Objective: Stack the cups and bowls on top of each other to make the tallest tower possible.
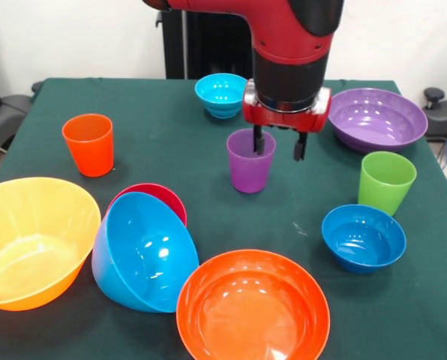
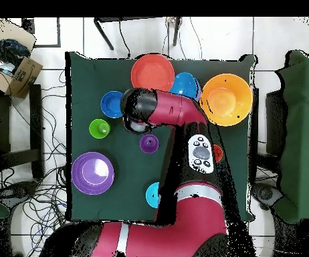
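Note:
My gripper (image 1: 279,147) is open and hangs at the purple cup (image 1: 250,166), with one finger in front of it and the other outside its right wall. The cup also shows in the overhead view (image 2: 149,142). The orange cup (image 1: 88,144) stands far left and the lime green cup (image 1: 386,182) right. The bowls lie apart: yellow-orange (image 1: 32,240), orange-red (image 1: 252,307), dark blue (image 1: 363,236), purple (image 1: 376,118) and cyan (image 1: 221,94). The sky-blue bowl (image 1: 145,251) is tipped on its side against the magenta bowl (image 1: 154,195). No tower stands.
The green table (image 1: 171,161) ends close behind the cyan bowl and just right of the purple bowl. In the overhead view the arm (image 2: 184,127) covers the gripper and most of the orange cup. Chairs and cables lie round the table.

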